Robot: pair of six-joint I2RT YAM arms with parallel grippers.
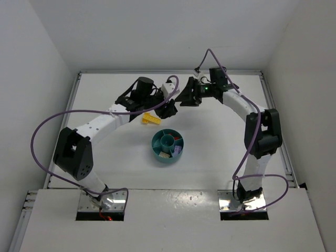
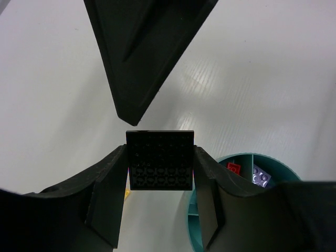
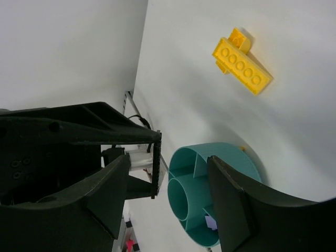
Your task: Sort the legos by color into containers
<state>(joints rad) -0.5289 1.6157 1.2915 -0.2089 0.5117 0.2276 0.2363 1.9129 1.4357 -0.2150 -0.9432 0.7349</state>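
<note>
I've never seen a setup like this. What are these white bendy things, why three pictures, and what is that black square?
The white bendy things are two robot arms bolted at the near edge of a table. The overhead picture shows both; the other two come from small cameras on each wrist, looking past that arm's own jaws.

The left gripper holds a flat black lego plate between its jaws. The right gripper is open, holding nothing, and sees that plate edge-on.

On the table sits a round teal dish with divided sections; a red brick and a purple one already lie in separate sections. Yellow legos lie loose on the table beside it.
</note>
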